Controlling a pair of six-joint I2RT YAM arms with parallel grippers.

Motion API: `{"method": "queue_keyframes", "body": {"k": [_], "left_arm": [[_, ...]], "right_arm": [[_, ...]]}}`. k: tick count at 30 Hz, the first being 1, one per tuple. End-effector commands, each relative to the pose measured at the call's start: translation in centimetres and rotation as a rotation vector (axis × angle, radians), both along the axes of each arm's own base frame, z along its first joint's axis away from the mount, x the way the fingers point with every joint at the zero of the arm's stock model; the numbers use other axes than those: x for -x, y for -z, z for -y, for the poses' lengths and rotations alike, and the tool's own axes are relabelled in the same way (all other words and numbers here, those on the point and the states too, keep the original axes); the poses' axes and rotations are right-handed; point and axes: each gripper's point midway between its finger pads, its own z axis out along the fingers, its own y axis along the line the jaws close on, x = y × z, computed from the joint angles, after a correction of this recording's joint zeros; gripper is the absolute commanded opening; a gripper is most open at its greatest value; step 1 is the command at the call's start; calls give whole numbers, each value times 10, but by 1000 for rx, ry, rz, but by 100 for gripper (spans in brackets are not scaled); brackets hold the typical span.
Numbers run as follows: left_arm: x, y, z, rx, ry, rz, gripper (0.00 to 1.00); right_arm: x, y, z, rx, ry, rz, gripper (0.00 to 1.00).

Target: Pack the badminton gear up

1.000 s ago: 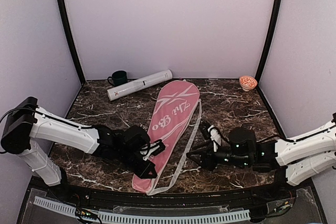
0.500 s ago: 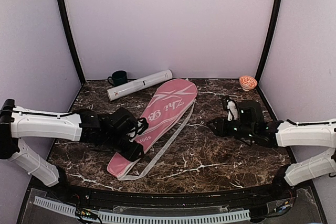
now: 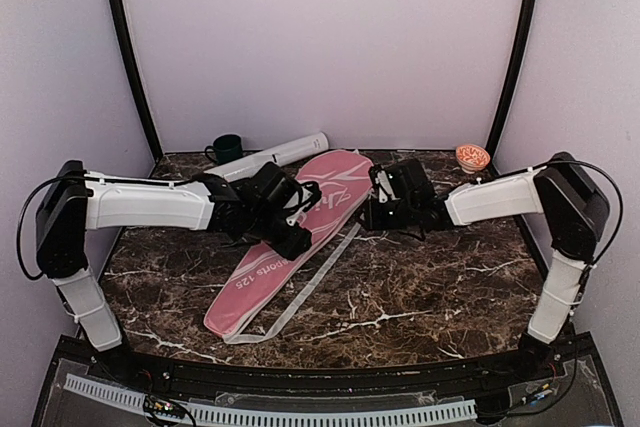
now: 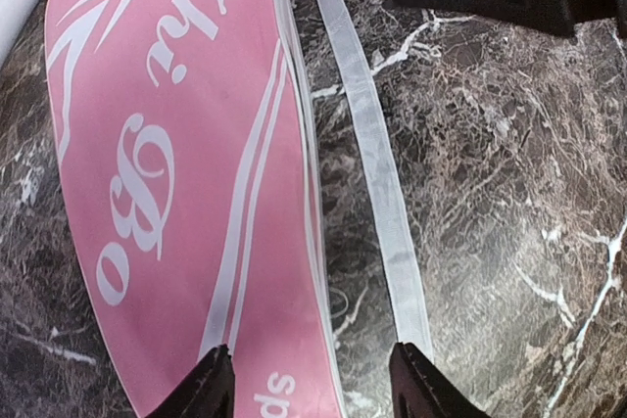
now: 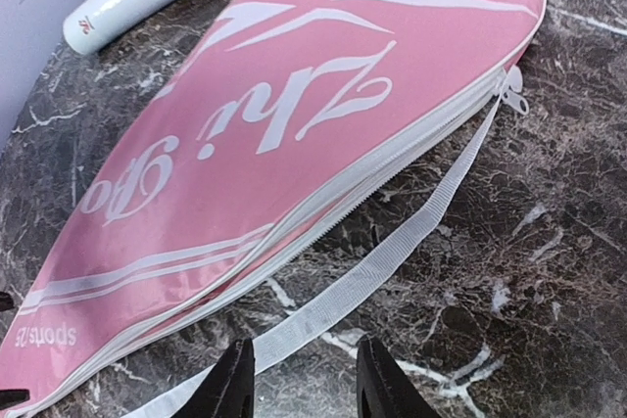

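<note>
The pink racket-shaped bag (image 3: 290, 237) with white lettering lies flat and diagonal on the marble table, wide end at the back. Its zipper looks closed in the right wrist view, and its white strap (image 3: 320, 277) trails along its right side. My left gripper (image 3: 296, 243) hovers over the bag's middle, open and holding nothing; in the left wrist view the left gripper (image 4: 312, 384) straddles the bag (image 4: 167, 173) edge and the strap (image 4: 377, 163). My right gripper (image 3: 372, 209) is beside the bag's wide end, open above the strap (image 5: 392, 256). The white tube (image 3: 272, 156) lies behind the bag.
A dark green mug (image 3: 228, 147) stands at the back left by the tube's end. A small orange bowl (image 3: 472, 156) sits at the back right corner. The two grippers are close together over the bag's upper half. Walls enclose the table on three sides.
My left gripper was shut at the bag's narrow end; it swung that end leftward, opened, and moved back over the bag's middle. My right arm swept from the front right to the bag's wide end.
</note>
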Motion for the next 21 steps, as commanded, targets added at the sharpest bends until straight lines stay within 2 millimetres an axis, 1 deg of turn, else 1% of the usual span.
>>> {"method": "queue_keyframes", "body": {"k": [1, 3, 4, 6, 10, 14, 18, 21], "left_arm": [[-21, -7, 23, 42, 67, 56, 56], [-29, 4, 25, 11, 60, 59, 56], [-32, 10, 26, -5, 58, 58, 57], [-38, 20, 29, -24, 58, 58, 59], [-43, 35, 37, -45, 85, 50, 61], [-48, 55, 38, -91, 95, 44, 61], [-50, 66, 38, -114, 94, 34, 53], [-48, 74, 35, -133, 92, 23, 42]], "right_arm": [[-23, 17, 7, 70, 48, -17, 37], [-29, 26, 12, 91, 68, -32, 39], [-37, 23, 12, 91, 81, -21, 39], [-46, 26, 14, 97, 97, -20, 40], [-57, 33, 14, 108, 110, -31, 42], [-68, 41, 10, 113, 115, -43, 43], [-73, 55, 11, 133, 120, -67, 42], [-73, 56, 17, 142, 126, -68, 37]]}}
